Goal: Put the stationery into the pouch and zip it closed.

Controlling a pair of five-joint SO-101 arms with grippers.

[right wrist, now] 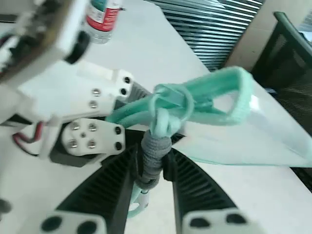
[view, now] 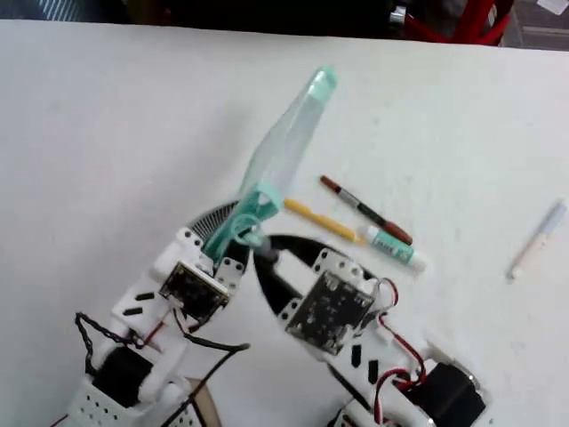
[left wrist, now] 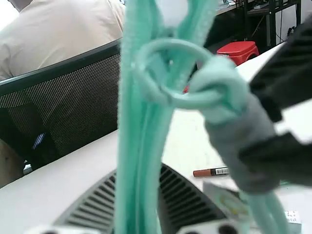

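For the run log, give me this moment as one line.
left hand: shut on pouch | right hand: shut on zipper pull | marker, yellow pen, teal tube, white pen: on table

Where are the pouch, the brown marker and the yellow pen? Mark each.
pouch [view: 286, 144]: high view, middle of its clear body.
brown marker [view: 365, 210]: high view, middle of its barrel.
yellow pen [view: 322, 221]: high view, middle of its barrel.

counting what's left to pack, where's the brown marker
High view: the brown marker lies right of the raised pouch, just beyond the yellow pen.
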